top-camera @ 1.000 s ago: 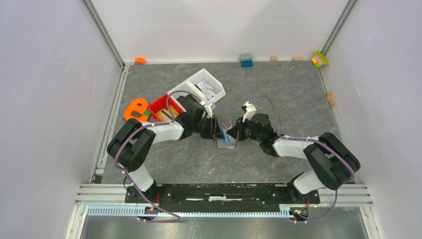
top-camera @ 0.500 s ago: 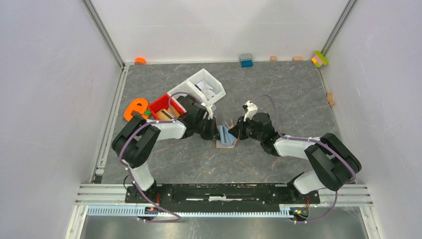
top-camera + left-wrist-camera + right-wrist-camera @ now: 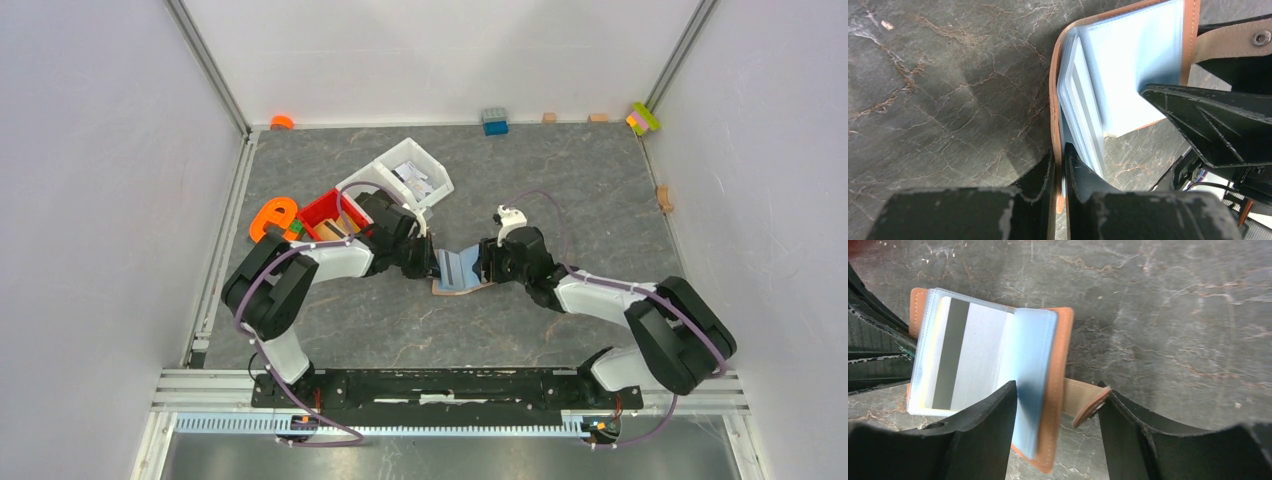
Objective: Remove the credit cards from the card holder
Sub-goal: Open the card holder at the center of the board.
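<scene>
The tan leather card holder [image 3: 458,272] lies open at the centre of the top view, on the dark, veined stone-look desk [image 3: 560,180]. The left pincer [image 3: 1058,172] is clamped narrow on its cover edge. The right pincer [image 3: 1058,390] stands wide astride the closing tab [image 3: 1083,402]. A pale credit card [image 3: 975,357] with a dark stripe sits inside glossy clear sleeves.

Top camera overlooks the table [image 3: 560,170] from afar; both wrist cameras (facing each other) closely share the card holder [image 3: 1128,70].
</scene>
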`<state>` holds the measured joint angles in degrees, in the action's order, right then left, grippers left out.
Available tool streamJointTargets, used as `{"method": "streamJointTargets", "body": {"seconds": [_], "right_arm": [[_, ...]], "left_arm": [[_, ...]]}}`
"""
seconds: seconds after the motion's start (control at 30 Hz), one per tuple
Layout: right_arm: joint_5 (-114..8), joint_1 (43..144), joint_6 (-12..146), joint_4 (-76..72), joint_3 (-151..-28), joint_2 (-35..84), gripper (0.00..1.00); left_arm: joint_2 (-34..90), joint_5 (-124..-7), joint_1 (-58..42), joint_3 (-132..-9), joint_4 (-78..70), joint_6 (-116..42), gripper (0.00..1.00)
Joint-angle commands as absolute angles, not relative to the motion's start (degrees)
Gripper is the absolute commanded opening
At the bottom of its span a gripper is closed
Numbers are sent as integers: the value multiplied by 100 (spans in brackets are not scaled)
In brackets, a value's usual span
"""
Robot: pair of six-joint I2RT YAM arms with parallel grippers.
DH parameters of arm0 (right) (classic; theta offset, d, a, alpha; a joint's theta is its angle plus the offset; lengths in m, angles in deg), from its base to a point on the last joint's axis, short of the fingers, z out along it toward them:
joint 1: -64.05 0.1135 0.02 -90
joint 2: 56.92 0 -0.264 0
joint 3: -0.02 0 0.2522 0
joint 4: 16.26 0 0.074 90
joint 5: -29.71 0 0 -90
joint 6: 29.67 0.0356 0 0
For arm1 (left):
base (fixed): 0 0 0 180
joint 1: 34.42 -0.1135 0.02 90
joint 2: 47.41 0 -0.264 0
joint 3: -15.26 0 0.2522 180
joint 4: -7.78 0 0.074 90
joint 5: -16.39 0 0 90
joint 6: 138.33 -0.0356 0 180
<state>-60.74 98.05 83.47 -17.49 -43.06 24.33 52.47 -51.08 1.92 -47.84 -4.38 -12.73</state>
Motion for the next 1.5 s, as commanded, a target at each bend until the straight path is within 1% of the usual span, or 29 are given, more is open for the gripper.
{"method": "streamJointTargets", "body": {"seconds": [0.0, 0.1, 0.17, 0.23, 0.33, 0.4, 0.57, 0.67, 0.7, 0.77, 0.8, 0.83, 0.9, 0.93, 1.03, 1.07, 1.17, 1.37, 1.43, 1.47], "right_arm": [[-6706, 9806, 8115, -1446, -4453, 1811, 65], [-6734, 9806, 8067, -1673, -4223, 1282, 64], [-6387, 9814, 7986, -2180, -3855, 898, 61], [-5866, 9821, 7939, -2672, -3628, 660, 55], [-5113, 9877, 7846, -3094, -3610, 631, 42], [-4829, 9985, 7793, -3228, -3653, 690, 36], [-4449, 10245, 7666, -3406, -3762, 872, 19], [-4439, 10434, 7548, -3397, -3824, 912, 11], [-4436, 10491, 7511, -3385, -3853, 928, 11], [-4438, 10589, 7438, -3283, -3958, 1022, 11], [-4452, 10637, 7412, -3191, -4012, 1094, 12], [-4525, 10670, 7400, -3102, -4071, 1164, 17], [-4848, 10708, 7422, -2778, -4225, 1358, 34], [-4988, 10704, 7431, -2626, -4329, 1485, 41], [-5367, 10702, 7524, -2211, -4546, 1805, 53], [-5497, 10698, 7555, -2104, -4599, 1902, 56], [-5563, 10703, 7607, -1990, -4695, 2111, 57], [-5532, 10705, 7719, -1963, -4740, 2257, 55], [-5385, 10704, 7755, -2026, -4720, 2259, 57], [-5305, 10706, 7785, -2089, -4694, 2256, 60]], "left_arm": [[4960, -5220, 162, -4772, -464, -1406, 14], [4921, -5238, 162, -4754, -455, -1411, 14], [4912, -5225, 162, -4754, -456, -1412, 14], [4915, -5208, 162, -4754, -451, -1408, 14], [4918, -5142, 162, -4752, -421, -1411, 14], [4899, -5104, 163, -4738, -388, -1403, 15], [4801, -5034, 162, -4692, -313, -1397, 15], [4764, -4998, 164, -4667, -282, -1394, 15], [4755, -4976, 163, -4662, -266, -1386, 15], [4727, -4916, 166, -4644, -223, -1373, 15], [4695, -4880, 162, -4632, -196, -1367, 15], [4664, -4859, 165, -4623, -181, -1367, 15], [4588, -4811, 162, -4597, -168, -1363, 15], [4559, -4790, 167, -4591, -168, -1364, 15], [4487, -4782, 162, -4572, -165, -1369, 16], [4478, -4781, 162, -4569, -165, -1363, 16], [4475, -4770, 162, -4569, -167, -1359, 16], [4402, -4755, 167, -4526, -116, -1334, 16], [4375, -4759, 164, -4501, -91, -1315, 16], [4352, -4766, 162, -4495, -81, -1312, 16]]}}
